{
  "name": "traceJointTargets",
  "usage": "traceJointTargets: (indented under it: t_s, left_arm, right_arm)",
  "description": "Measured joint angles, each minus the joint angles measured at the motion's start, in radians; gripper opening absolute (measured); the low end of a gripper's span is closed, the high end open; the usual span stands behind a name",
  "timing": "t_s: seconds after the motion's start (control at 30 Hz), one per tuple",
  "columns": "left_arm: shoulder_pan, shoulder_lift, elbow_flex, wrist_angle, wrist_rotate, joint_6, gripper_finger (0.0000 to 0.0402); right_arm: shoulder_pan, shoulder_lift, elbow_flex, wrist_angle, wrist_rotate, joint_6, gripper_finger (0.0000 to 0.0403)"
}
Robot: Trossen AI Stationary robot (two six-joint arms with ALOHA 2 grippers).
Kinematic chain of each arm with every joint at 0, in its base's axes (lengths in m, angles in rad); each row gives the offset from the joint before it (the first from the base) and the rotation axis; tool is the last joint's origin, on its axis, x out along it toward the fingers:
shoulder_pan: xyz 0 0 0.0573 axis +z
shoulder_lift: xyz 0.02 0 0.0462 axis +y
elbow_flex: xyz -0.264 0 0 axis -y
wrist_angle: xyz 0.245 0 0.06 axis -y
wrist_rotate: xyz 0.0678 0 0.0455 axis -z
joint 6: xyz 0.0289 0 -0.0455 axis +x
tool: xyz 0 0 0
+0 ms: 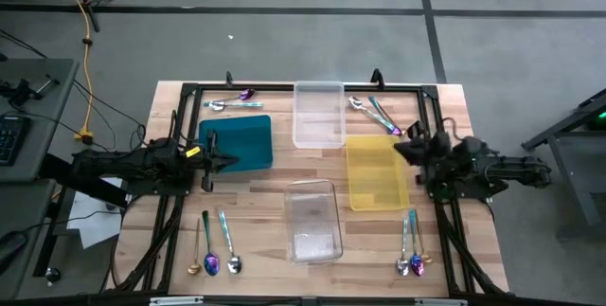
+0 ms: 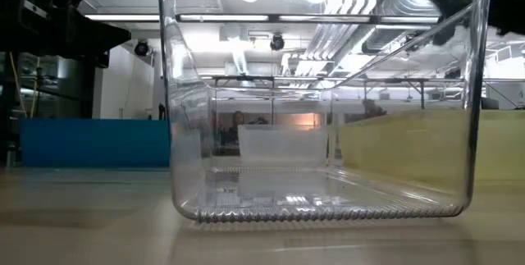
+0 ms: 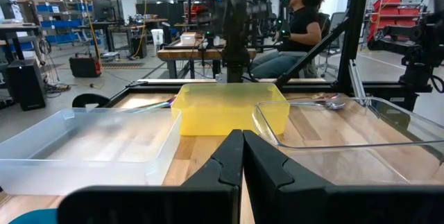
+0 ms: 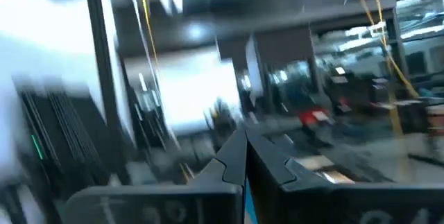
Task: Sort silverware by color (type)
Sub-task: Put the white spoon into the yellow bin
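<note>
The silverware lies flat on the wooden table in four small groups: far left [image 1: 232, 101], far right [image 1: 374, 112], near left [image 1: 214, 249] and near right [image 1: 414, 249]. The pieces are silver, gold, purple-blue and teal-handled. My left gripper [image 1: 230, 161] is shut and empty, level over the teal tray [image 1: 241, 135]; its closed fingers show in the left wrist view [image 3: 243, 161]. My right gripper [image 1: 398, 148] is shut and empty at the far right corner of the yellow tray [image 1: 377, 178]; its wrist view [image 4: 244, 156] is blurred and looks up into the room.
One clear tray [image 1: 318, 115] stands at the far middle and another [image 1: 313, 223] at the near middle, filling the low view [image 2: 320, 101]. A black frame [image 1: 284, 87] runs around the table. A seated person [image 3: 298, 23] is beyond the table's right edge.
</note>
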Motion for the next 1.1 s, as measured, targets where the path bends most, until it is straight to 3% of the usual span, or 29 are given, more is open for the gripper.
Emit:
traceJointTargets:
  t_s: [0.17,0.37,0.5,0.7,0.87,1.1]
  left_arm:
    - [0.000,0.000,0.000,0.000,0.000,0.000,0.0003]
    - [0.000,0.000,0.000,0.000,0.000,0.000,0.0003]
    - [0.000,0.000,0.000,0.000,0.000,0.000,0.0003]
    - [0.000,0.000,0.000,0.000,0.000,0.000,0.0003]
    - [0.000,0.000,0.000,0.000,0.000,0.000,0.0003]
    - [0.000,0.000,0.000,0.000,0.000,0.000,0.0003]
  right_arm:
    - [0.000,0.000,0.000,0.243,0.084,0.166,0.0000]
    - [0.000,0.004,0.008,0.318,0.235,0.257,0.0000]
    - [0.000,0.075,0.102,0.164,0.292,0.374,0.0000]
    - [-0.049,0.378,0.376,-0.377,0.415,0.471,0.0020]
    - [-0.219,0.662,0.560,-0.758,0.316,0.535,0.0077]
    - [-0.550,1.032,0.718,-0.884,-0.008,0.466,0.0171]
